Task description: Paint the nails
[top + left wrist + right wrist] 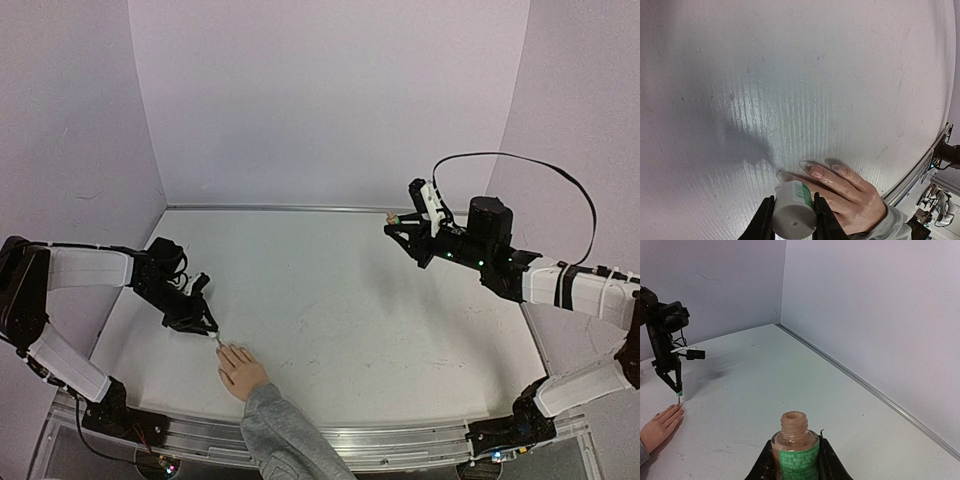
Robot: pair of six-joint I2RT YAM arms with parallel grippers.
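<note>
Nails [817, 173] show plainly only in the left wrist view: long and pale on the hand [852, 197] lying flat on the table [790, 75], just beyond the white cap [795, 222] that the left gripper [794, 212] pinches tight. The right wrist view adds the cap's thin brush [679, 399], pointing down beside the fingertips, contact unclear. It also shows the right gripper [796, 462] closed round an open, green-labelled bottle [795, 440], upright and well apart from the hand.

The hand [242, 372] lies front-left on the table [350, 300], cap [794, 212] just behind its nails [817, 173], bottle [796, 452] far right.
</note>
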